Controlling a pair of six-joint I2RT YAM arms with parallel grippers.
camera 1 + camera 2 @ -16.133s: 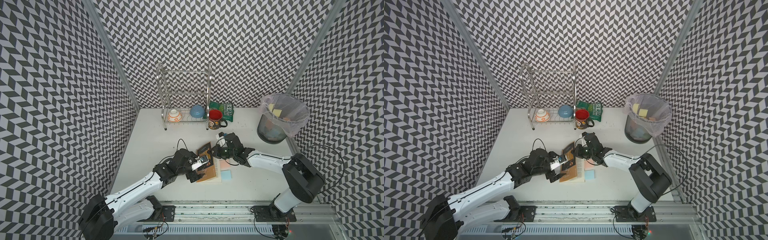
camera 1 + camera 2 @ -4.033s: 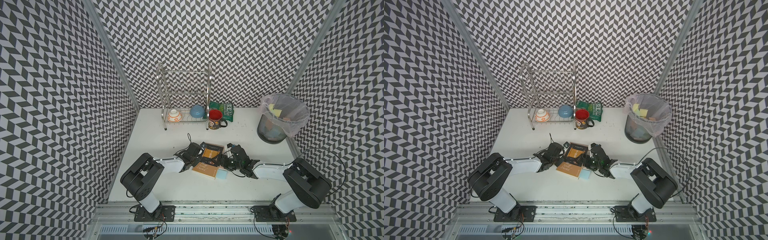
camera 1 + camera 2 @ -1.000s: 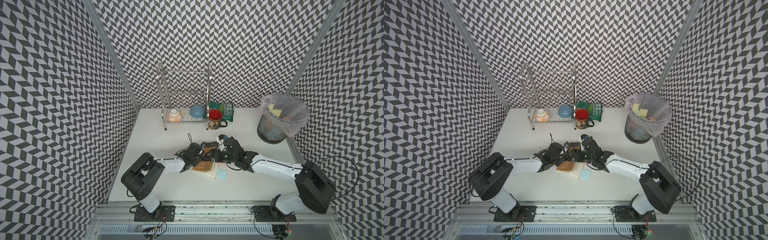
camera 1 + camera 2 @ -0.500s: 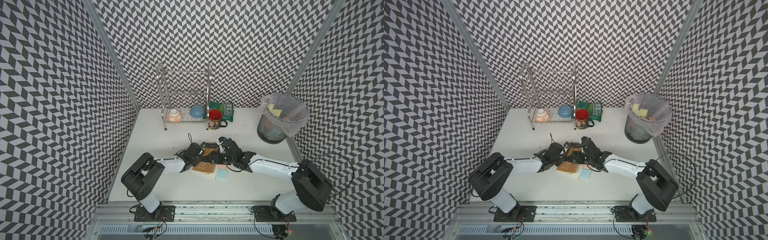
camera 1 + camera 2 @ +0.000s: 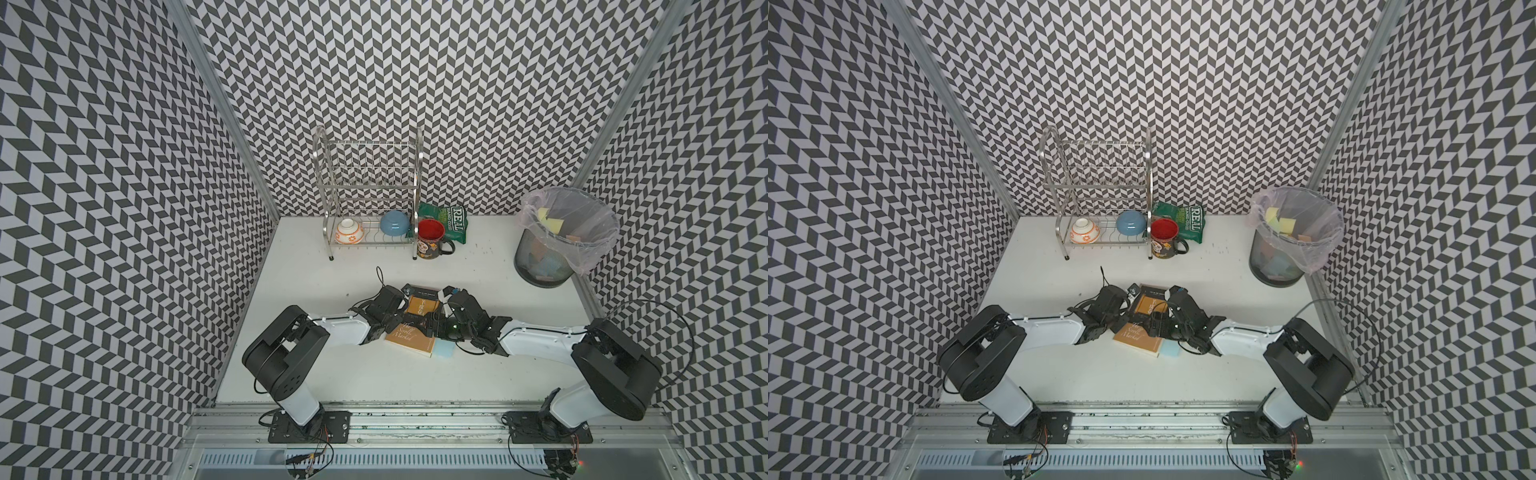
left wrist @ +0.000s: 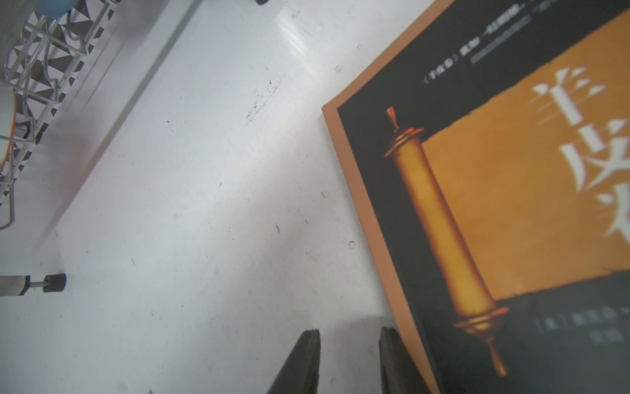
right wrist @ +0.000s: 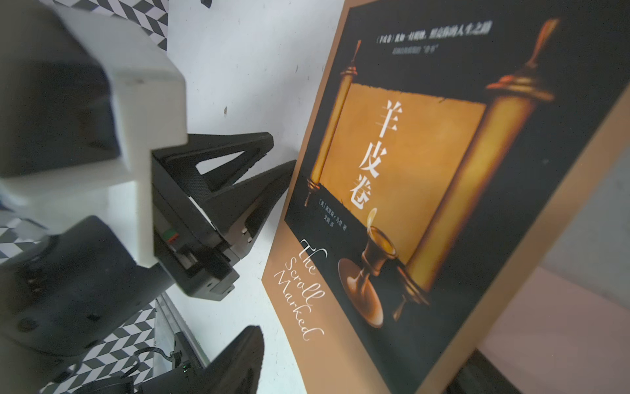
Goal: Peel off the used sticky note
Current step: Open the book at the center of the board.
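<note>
Right gripper (image 5: 433, 327): jaws wide, low over book (image 5: 409, 337), grasp unconfirmed. Sticky note (image 5: 444, 348): flat on table (image 5: 332, 374), touching book's near-right corner, just near of that gripper. Left gripper (image 6: 349, 337): narrow, empty, at book's left edge, judged farther.

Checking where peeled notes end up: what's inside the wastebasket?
Inside the wastebasket, on its clear liner, lie yellow sticky notes and an orange one; more blue and orange paper shows through the mesh. The bottom is hidden.
</note>
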